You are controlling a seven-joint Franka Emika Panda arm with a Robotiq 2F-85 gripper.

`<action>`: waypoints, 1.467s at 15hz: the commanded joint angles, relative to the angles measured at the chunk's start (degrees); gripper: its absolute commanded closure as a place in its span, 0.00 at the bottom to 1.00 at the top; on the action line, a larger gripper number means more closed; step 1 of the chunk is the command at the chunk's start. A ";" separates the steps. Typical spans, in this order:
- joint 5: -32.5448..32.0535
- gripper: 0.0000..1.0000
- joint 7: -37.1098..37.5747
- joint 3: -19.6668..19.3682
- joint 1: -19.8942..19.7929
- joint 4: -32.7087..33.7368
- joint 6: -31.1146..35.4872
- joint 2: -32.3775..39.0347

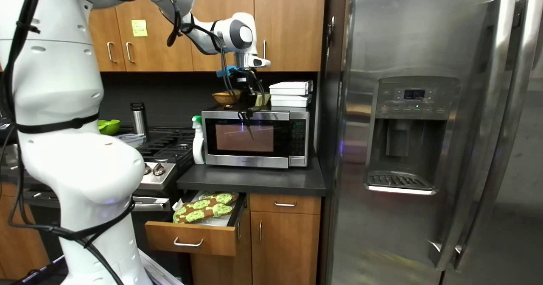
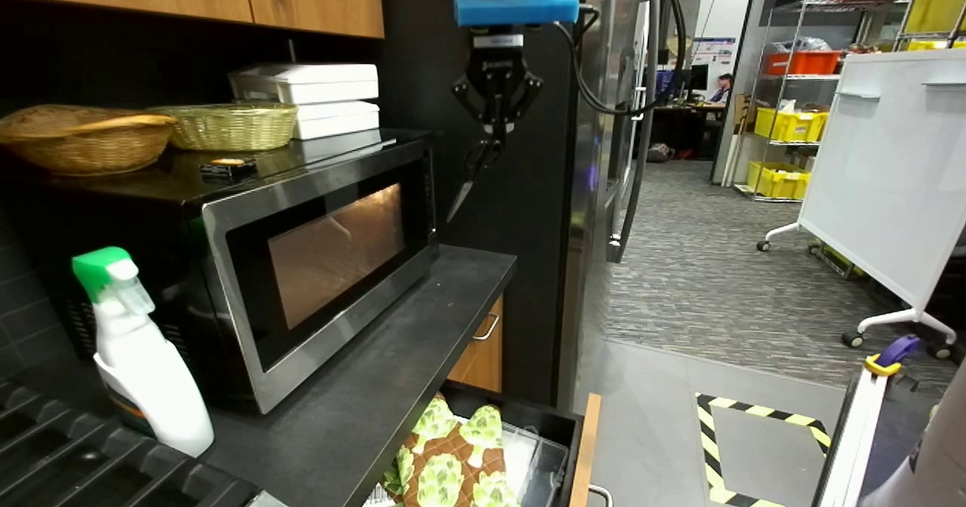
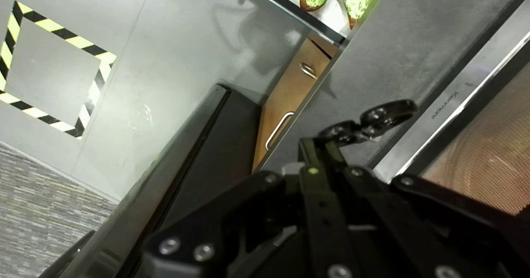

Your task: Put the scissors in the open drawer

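Observation:
My gripper (image 2: pixel 496 131) is shut on the scissors (image 2: pixel 462 196), which hang below the fingertips with the blades slanting down. In an exterior view the gripper (image 1: pixel 249 109) and the scissors (image 1: pixel 250 129) appear in front of the microwave's upper part. The wrist view shows the black scissors handles (image 3: pixel 387 114) sticking out past the fingertips; the blades are hard to make out there. Lower down, the open drawer (image 1: pixel 191 238) juts out from under the counter, its front panel (image 2: pixel 585 450) showing edge-on. From the wrist, part of the drawer (image 3: pixel 290 11) lies at the top, away from the gripper.
Inside the drawer lie brown and green oven mitts (image 1: pixel 203 208) and a clear tray (image 2: pixel 539 465). The counter (image 2: pixel 423 326) overhangs the drawer's back. Microwave (image 1: pixel 254 138), spray bottle (image 2: pixel 151 371) and tall fridge (image 1: pixel 407 149) stand around the arm.

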 commanded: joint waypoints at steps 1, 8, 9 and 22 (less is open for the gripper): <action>1.21 0.98 -1.58 0.90 -0.30 -4.38 1.91 -2.95; 0.48 0.98 -1.98 2.04 -0.24 -11.47 7.87 -5.45; 0.32 0.98 -1.59 2.38 -0.12 -12.54 9.15 -5.69; 2.46 0.98 -0.49 5.97 0.72 -25.48 16.97 -8.94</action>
